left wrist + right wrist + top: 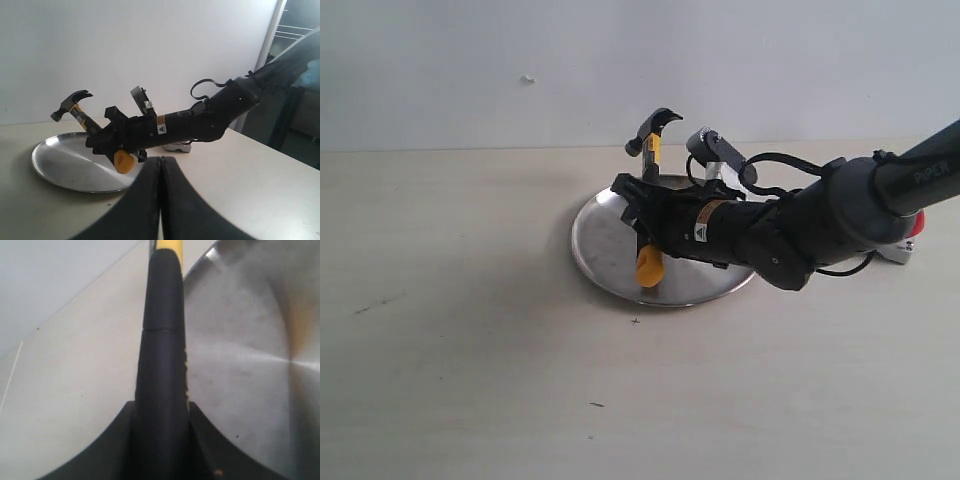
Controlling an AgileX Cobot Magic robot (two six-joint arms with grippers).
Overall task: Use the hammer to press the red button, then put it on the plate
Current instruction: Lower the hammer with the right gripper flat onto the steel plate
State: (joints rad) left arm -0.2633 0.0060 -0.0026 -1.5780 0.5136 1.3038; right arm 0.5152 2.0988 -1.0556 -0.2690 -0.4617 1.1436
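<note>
Beige tabletop (470, 400) w/ few dark specks (596, 404); plain white wall (770, 60) behind, small mark (527, 79) on it.

black-yellow hammer (650, 266), silver plate (605, 240), red button (918, 224)

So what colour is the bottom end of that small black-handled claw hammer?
Yellow; the hammer shows it best in the exterior view.

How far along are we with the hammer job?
Done: can't confirm the press; the red button sits mostly hidden behind the arm. In hand: right hand grips the hammer, yellow end low over the plate. Left: set it down and release.
</note>
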